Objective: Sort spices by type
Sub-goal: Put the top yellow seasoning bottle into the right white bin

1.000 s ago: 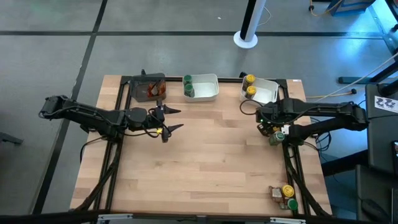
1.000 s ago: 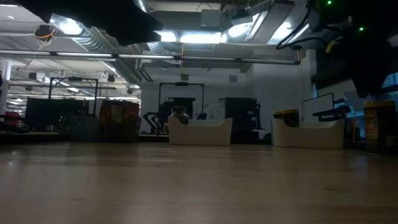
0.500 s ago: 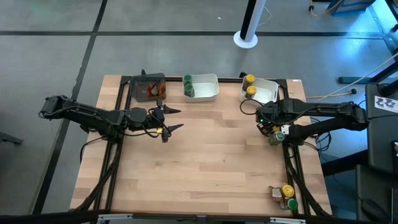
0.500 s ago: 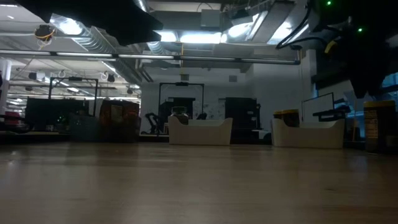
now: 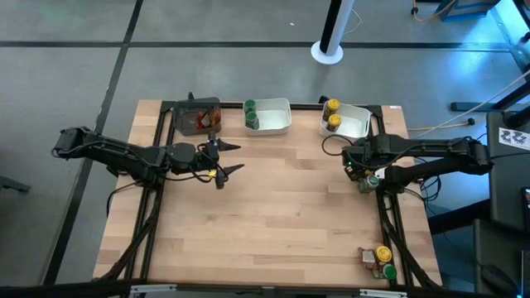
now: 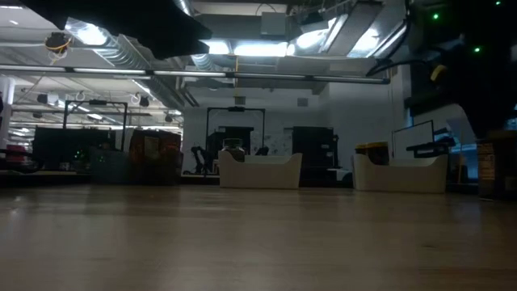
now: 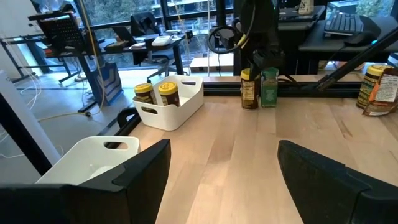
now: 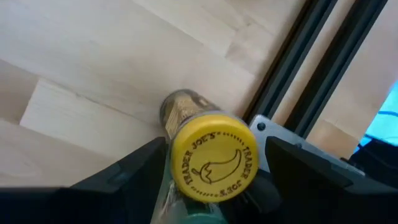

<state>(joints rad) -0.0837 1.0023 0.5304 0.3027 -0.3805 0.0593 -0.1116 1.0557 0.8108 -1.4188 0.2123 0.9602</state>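
My right gripper (image 5: 361, 172) hangs open above a yellow-lidded spice jar (image 8: 214, 163) that stands on the table by its right edge. One finger is on each side of the lid, close to it. A green-lidded jar (image 7: 269, 87) stands right beside the yellow one (image 7: 249, 88). My left gripper (image 5: 230, 157) hovers open near the dark tray (image 5: 197, 116), which holds reddish-brown bags. One white tray (image 5: 273, 116) holds green-lidded jars (image 5: 250, 116). Another white tray (image 5: 352, 122) holds two yellow-lidded jars (image 5: 333, 113).
Two more jars (image 5: 379, 261), one yellow-lidded and one green-lidded, and a reddish-brown bag stand at the table's near right corner. A black frame rail (image 8: 311, 68) runs along the right edge, just beside the jar under my right gripper. Bare wood (image 5: 281, 207) fills the middle of the table.
My right gripper has sunk a little toward the yellow-lidded jar by the right edge.
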